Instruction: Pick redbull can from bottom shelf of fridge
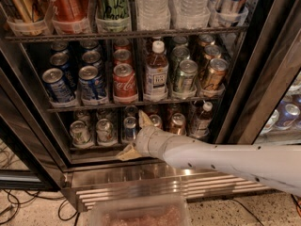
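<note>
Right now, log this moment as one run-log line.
stage: pre-grasp | pincer: open, at front of bottom shelf | redbull can: standing on shelf beside pincer, not lifted

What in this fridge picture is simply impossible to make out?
All in the camera view:
- Redbull can: its lower half is in view left of the gripper, which sits at the front of the bottom shelf with fingers spread. Whether they touch the can is unclear.
- Copper-coloured cans: bases hidden by the arm.
- Top-rack bottles: tops cut off by the upper edge.
- Clear tub: cut by the lower edge, contents blurred.
</note>
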Tool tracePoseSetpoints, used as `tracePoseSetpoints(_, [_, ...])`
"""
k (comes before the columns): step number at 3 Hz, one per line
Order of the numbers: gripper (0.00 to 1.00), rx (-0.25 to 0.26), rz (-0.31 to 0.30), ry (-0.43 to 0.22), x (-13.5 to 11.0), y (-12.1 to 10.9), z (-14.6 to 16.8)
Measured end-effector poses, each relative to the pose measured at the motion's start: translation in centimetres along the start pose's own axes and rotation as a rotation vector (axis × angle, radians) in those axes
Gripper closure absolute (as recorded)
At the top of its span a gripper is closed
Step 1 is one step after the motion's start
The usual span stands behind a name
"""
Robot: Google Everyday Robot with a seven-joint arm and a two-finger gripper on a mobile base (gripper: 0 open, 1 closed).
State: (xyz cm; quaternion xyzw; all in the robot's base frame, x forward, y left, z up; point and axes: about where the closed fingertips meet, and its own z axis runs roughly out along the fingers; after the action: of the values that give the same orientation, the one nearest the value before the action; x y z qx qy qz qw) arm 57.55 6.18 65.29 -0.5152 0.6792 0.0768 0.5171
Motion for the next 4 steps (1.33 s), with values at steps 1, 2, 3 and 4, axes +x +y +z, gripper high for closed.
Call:
tracePoseSetpoints(1, [0.0,0.01,0.016,0.003,0.1,-0.5,0.6])
tracePoseSetpoints(2, [0.08,0.028,0.036,0.0,0.2,-1.3,1.1])
tracePoseSetpoints(3, [0.13,0.044,0.062,-0.009,0.5,-2.0,1.5])
tracePoseSetpoints(4, [0.21,0.052,0.08,-0.023,0.5,-2.3,2.1])
